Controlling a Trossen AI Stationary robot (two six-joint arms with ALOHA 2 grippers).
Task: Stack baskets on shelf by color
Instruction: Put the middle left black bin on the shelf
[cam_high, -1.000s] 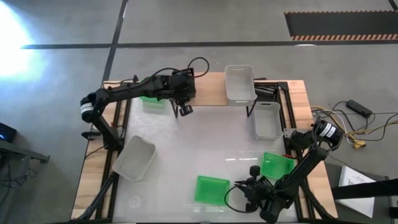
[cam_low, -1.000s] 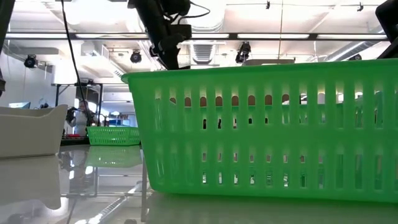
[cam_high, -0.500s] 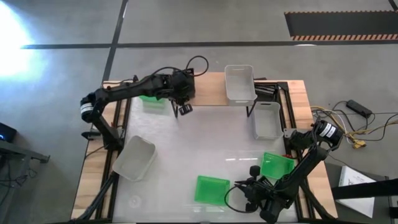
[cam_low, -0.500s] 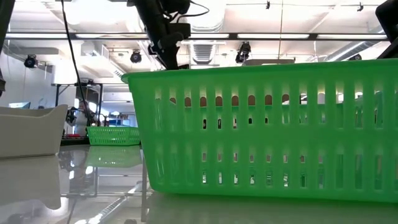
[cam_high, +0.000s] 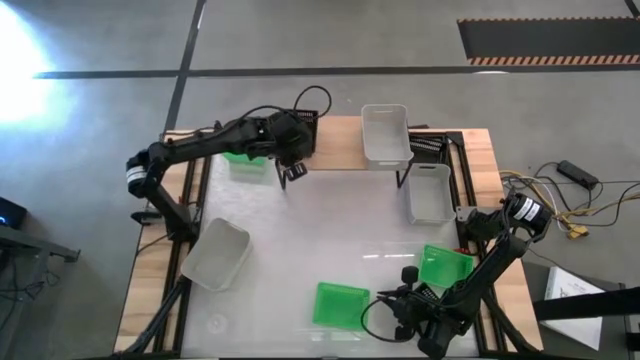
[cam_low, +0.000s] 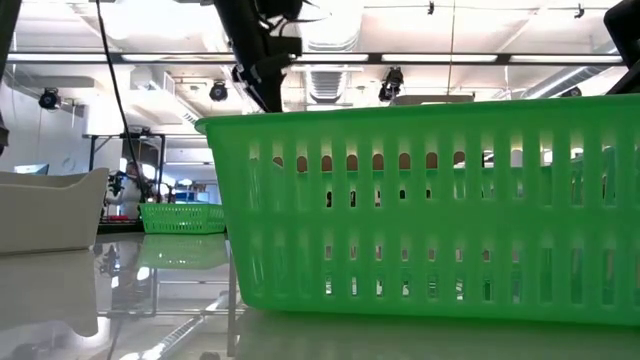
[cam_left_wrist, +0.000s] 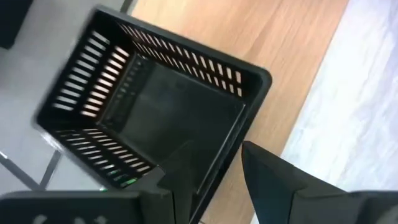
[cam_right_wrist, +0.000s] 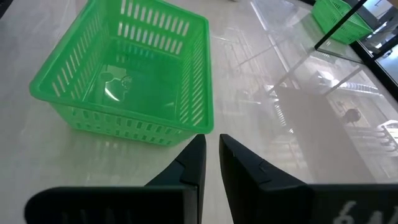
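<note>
**Q:** where's everything sitting relative to the shelf (cam_high: 340, 145) right now?

**A:** From my remote seat: my left gripper (cam_high: 291, 172) is at the shelf's front edge, toward its left end. In the left wrist view a black basket (cam_left_wrist: 155, 112) fills the frame, tilted over the wood top, and one finger (cam_left_wrist: 186, 168) is inside its near wall with the other finger outside, so I'm reading that as part open around the rim, not clamped on it. Can't really pick that basket out from overhead, the arm covers it. Left of the gripper, a green basket (cam_high: 246, 160) pokes out from under the arm at the shelf's left end.

**Q:** and the white ones?

**A:** One white basket (cam_high: 385, 133) sits on the shelf's right part. A second white basket (cam_high: 430, 192) is on the table just in front of the shelf's right end. A third white basket (cam_high: 217, 252) is well in front of the left end, tipped at an angle.

**Q:** right arm?

**A:** Parked far from the shelf at the table's near edge. The right gripper (cam_right_wrist: 211, 155) has its fingers nearly together with a thin gap, holding nothing, and it points at a green basket (cam_right_wrist: 127, 74). Another green basket (cam_high: 445, 266) sits on the table, in front of the shelf's right end.
</note>
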